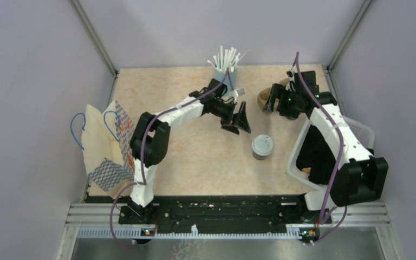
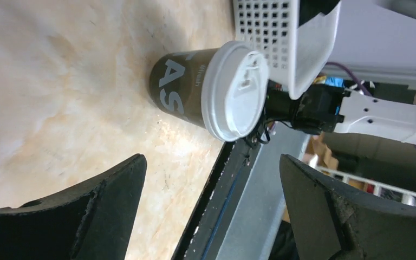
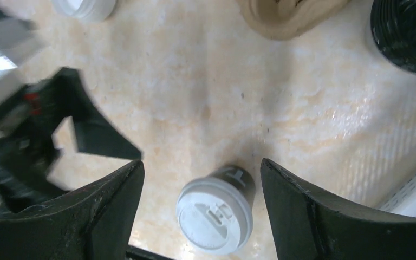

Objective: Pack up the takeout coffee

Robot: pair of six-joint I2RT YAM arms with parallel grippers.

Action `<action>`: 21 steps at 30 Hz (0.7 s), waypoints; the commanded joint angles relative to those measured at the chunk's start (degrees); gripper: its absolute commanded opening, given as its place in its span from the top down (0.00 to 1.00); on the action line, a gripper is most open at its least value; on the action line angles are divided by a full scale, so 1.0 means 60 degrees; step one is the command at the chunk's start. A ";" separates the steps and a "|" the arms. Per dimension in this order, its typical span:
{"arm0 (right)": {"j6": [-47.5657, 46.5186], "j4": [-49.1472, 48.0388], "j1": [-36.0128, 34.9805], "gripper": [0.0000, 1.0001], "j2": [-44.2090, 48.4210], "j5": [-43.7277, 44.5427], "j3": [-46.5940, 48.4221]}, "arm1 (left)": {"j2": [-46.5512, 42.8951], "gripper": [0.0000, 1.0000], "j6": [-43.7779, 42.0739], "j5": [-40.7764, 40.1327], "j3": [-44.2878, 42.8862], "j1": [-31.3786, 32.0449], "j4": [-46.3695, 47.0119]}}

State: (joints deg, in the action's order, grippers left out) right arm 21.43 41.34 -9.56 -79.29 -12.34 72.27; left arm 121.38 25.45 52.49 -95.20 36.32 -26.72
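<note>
The takeout coffee (image 1: 262, 146) is a dark cup with a white lid (image 2: 235, 92), standing upright on the table right of centre. My left gripper (image 1: 238, 128) hangs open just up and left of it. The cup (image 2: 187, 86) sits ahead of the fingertips (image 2: 124, 179), apart from them, with nothing between the jaws. My right gripper (image 1: 273, 100) is open above the table behind the cup. In the right wrist view the lidded cup (image 3: 215, 216) shows far below, between the spread fingers (image 3: 303, 206), untouched.
A light-blue cup of white straws (image 1: 226, 62) stands at the back. A brown paper piece (image 1: 262, 99) lies by the right gripper. A white perforated basket (image 1: 299, 154) sits at the right edge, and a patterned bag (image 1: 108, 141) at the left.
</note>
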 commanded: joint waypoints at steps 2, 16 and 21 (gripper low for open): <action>-0.0747 -0.0536 0.0056 0.22 -0.1489 0.0554 0.1358 | -0.1830 0.01 -0.1095 -0.0496 -0.0444 -0.0866 -0.1268; -0.2696 -0.1095 0.0425 0.43 -0.6318 -0.0304 0.4875 | -0.4632 0.01 -0.2663 -0.2627 -0.0676 -0.1193 -0.2459; -0.2892 -0.1101 0.0702 0.54 -0.6504 -0.1325 0.4782 | -0.5510 0.01 -0.3075 -0.2540 -0.0311 -0.1204 -0.2556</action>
State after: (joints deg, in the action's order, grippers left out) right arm 6.39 36.64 -6.85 -118.54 -14.76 98.39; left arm 93.19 10.11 37.98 -99.53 29.04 -42.06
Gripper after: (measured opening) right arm 0.486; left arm 0.987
